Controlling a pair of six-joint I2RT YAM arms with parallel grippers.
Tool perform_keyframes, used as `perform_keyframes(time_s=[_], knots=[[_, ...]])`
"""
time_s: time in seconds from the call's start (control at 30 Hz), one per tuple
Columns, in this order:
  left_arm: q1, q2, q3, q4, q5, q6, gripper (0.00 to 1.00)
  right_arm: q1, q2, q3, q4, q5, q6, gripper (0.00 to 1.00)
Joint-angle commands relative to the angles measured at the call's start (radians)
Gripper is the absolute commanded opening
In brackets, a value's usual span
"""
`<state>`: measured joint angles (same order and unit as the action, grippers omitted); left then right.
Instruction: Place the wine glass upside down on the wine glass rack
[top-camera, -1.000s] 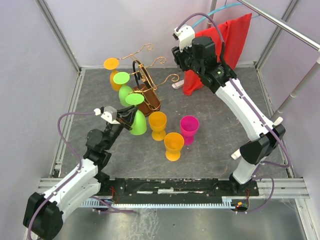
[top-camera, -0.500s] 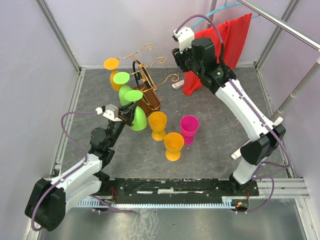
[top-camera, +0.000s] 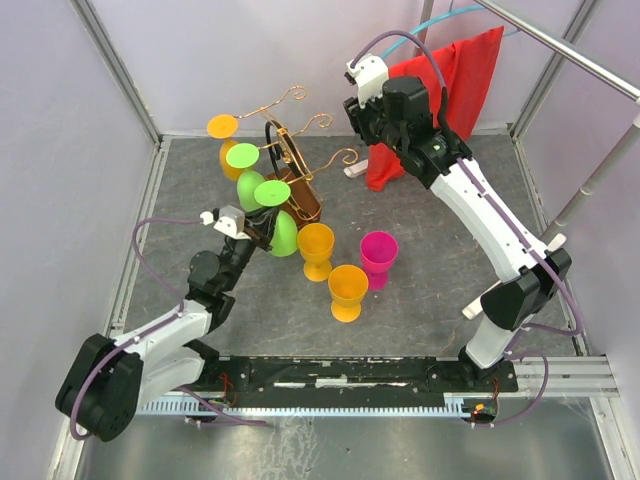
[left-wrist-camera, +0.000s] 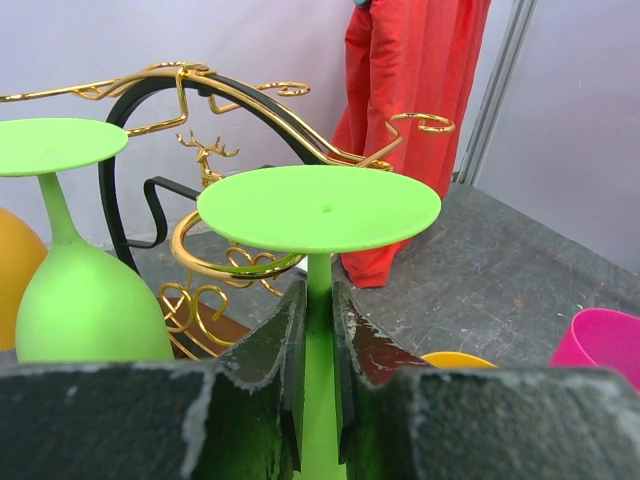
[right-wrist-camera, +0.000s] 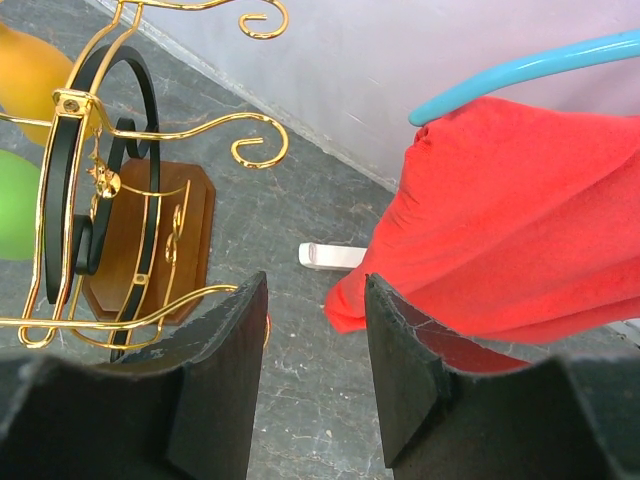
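- hung orange glass (top-camera: 222, 127) and hung green glass (top-camera: 242, 155): both upside down on the left-side arms of the wine glass rack (top-camera: 300, 200), at about 10 o'clock of it. Feet are up and bowls dangle, because the scrolls catch each glass under its foot.
- left gripper (top-camera: 262, 228): clenched on the stem of the green wine glass (left-wrist-camera: 320, 208). The glass is inverted, with the foot disc on top and the bowl below the fingers. Gripping the stem probably leaves the foot free to slide over an arm.
- green wine glass location: in the air at about 8 o'clock of the rack, just beside it.
- gold scroll arm (left-wrist-camera: 215, 268): in the left wrist view it curls right behind the stem, just under the foot. Touching or not, cannot tell. The glass looks not yet hung.
- rack placement: stands at about 11 o'clock of the table centre.
- upright orange glass (top-camera: 315, 250), second orange glass (top-camera: 347, 290) and magenta glass (top-camera: 378, 258): stand at about 5 o'clock of the rack, rims up, likely waiting their turn.
- right gripper (right-wrist-camera: 310, 380): released, with nothing between the jaws. It is raised at about 2 o'clock of the rack, near the red cloth (top-camera: 440, 100), and looks parked out of the way.
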<state>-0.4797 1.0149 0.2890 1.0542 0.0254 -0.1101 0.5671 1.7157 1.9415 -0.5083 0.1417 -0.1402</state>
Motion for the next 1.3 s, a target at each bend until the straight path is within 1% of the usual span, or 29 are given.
perform_keyframes(time_s=[0.0, 0.13, 0.4, 0.57, 0.67, 0.8, 0.97, 1.13, 1.27], knots=[[0.000, 0.028, 0.040, 0.115, -0.078, 0.034, 0.03, -0.005, -0.041, -0.001, 0.051, 0.017, -0.010, 0.52], [0.000, 0.060, 0.044, 0.144, -0.141, 0.050, 0.03, -0.007, -0.039, -0.001, 0.051, 0.017, -0.010, 0.52], [0.001, 0.100, 0.065, 0.166, -0.216, 0.076, 0.03, -0.006, -0.034, 0.001, 0.051, 0.015, -0.013, 0.52], [0.007, 0.056, 0.022, 0.180, -0.295, 0.089, 0.03, -0.008, -0.042, -0.006, 0.053, 0.019, -0.018, 0.52], [0.014, 0.006, -0.008, 0.163, -0.304, 0.098, 0.03, -0.010, -0.044, -0.009, 0.054, 0.021, -0.021, 0.52], [0.015, -0.058, -0.035, 0.108, -0.285, 0.111, 0.03, -0.011, -0.041, -0.010, 0.056, 0.019, -0.022, 0.52], [0.015, -0.080, -0.040, 0.072, -0.183, 0.131, 0.03, -0.010, -0.039, -0.013, 0.056, 0.016, -0.018, 0.52], [0.014, -0.027, -0.008, 0.065, -0.085, 0.135, 0.03, -0.012, -0.042, -0.018, 0.057, 0.015, -0.012, 0.52], [0.013, 0.047, 0.010, 0.117, -0.051, 0.116, 0.03, -0.011, -0.046, -0.028, 0.060, 0.013, -0.005, 0.52]])
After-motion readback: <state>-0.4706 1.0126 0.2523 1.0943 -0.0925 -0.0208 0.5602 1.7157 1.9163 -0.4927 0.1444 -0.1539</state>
